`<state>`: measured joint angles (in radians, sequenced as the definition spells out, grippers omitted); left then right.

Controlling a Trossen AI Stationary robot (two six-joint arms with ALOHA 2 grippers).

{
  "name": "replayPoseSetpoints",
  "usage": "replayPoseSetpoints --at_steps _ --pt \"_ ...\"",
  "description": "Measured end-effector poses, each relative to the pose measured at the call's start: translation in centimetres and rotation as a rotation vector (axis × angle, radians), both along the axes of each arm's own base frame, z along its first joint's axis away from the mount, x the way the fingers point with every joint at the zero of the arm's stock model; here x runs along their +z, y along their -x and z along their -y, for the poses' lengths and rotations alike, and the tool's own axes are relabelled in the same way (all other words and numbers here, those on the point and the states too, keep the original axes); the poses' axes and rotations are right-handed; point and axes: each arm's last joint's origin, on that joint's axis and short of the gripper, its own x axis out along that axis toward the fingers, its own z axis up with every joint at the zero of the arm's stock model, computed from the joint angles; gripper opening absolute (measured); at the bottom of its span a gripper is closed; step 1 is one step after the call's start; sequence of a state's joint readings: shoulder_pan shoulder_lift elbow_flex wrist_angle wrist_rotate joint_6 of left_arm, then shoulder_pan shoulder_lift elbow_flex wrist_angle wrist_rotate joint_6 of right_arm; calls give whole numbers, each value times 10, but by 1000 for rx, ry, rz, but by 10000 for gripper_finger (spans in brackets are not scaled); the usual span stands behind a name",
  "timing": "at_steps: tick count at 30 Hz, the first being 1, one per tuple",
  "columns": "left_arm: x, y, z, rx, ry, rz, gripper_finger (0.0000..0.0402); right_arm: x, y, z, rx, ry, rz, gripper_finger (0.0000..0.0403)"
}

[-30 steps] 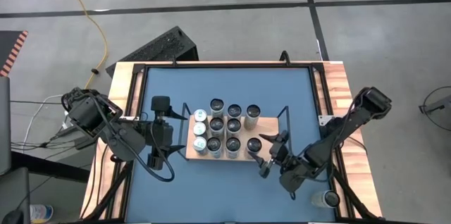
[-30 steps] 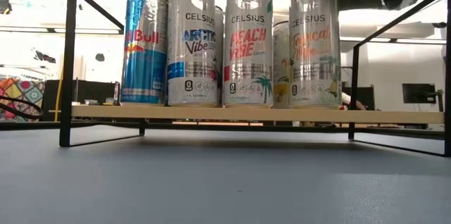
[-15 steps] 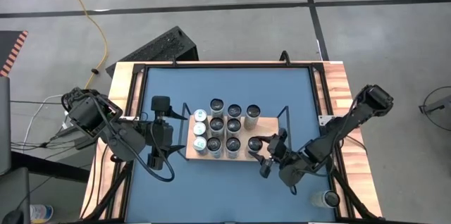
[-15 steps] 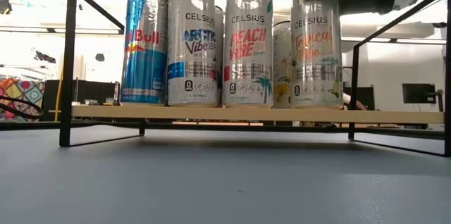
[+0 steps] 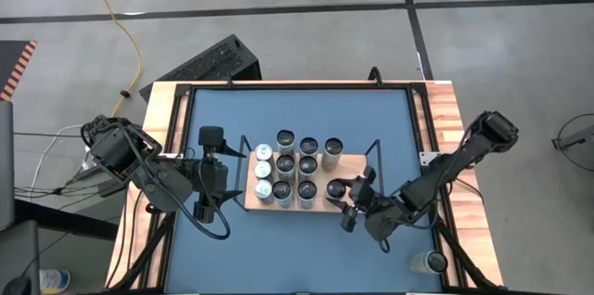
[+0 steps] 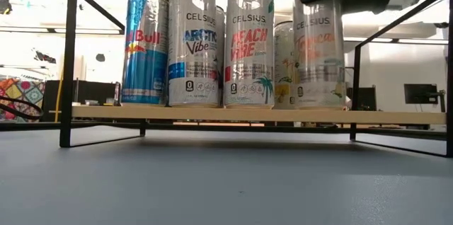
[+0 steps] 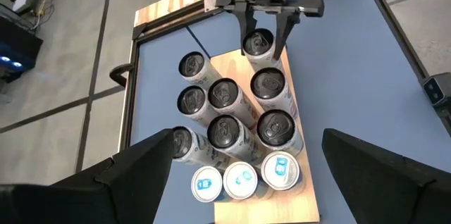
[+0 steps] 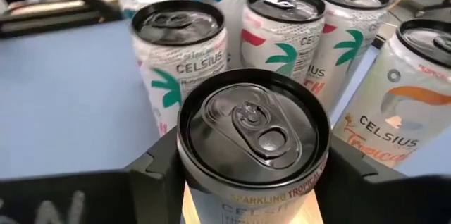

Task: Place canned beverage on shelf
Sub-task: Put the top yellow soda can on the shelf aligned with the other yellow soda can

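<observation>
Item: right gripper (image 5: 344, 204), holding a canned beverage (image 8: 252, 129). Change from a second ago: this gripper has crept further over the shelf's (image 5: 320, 204) right end, and the can in it now stands on the board's near right corner, a little farther from its neighbours than before. Everything else is unchanged.

Pose, right arm: reaches in from the table's right edge, elbow out, its fingers (image 7: 248, 23) straddling the can (image 7: 258, 43) on both sides, clamped against its wall. The can is upright, its lid with pull tab facing up, a Celsius can with tropical lettering (image 6: 318, 48).

Item: shelf, light board in a black wire frame (image 6: 69, 69), at the middle of the blue table (image 5: 297, 109). Contents: three rows of upright cans (image 5: 307, 167), with three small blue-topped ones (image 7: 242, 179) at the left end. From the front, a Red Bull can (image 6: 146, 48) stands leftmost, then more Celsius cans.

Item: left gripper (image 5: 209, 173), waiting beside the shelf's left end, fingers spread apart, empty.

Item: a lone can (image 5: 430, 262) inside the table's right border.
</observation>
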<state>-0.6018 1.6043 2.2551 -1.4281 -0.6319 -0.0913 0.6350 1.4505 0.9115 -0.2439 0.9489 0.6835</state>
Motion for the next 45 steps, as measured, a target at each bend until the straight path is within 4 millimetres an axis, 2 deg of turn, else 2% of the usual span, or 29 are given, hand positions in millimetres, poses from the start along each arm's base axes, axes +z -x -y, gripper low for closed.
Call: replayPoseSetpoints --at_steps 5,18,26,29,33,36,45 --pt "0 0 0 0 0 0 348 8 4 3 90 35 -50 214" --pt "0 0 0 -5 -7 -1 348 30 5 28 263 33 -110 219" --pt "0 0 0 -5 -7 -2 348 56 17 39 299 51 -25 218" --pt "0 0 0 -5 -7 -2 348 49 28 45 318 14 53 218" --pt "0 0 0 -5 -7 -2 348 35 45 55 350 -82 241 218" --pt "0 0 0 -5 -8 -2 348 27 53 63 333 -104 282 218" --pt "0 0 0 -14 -26 -1 348 19 43 78 326 -98 249 218"
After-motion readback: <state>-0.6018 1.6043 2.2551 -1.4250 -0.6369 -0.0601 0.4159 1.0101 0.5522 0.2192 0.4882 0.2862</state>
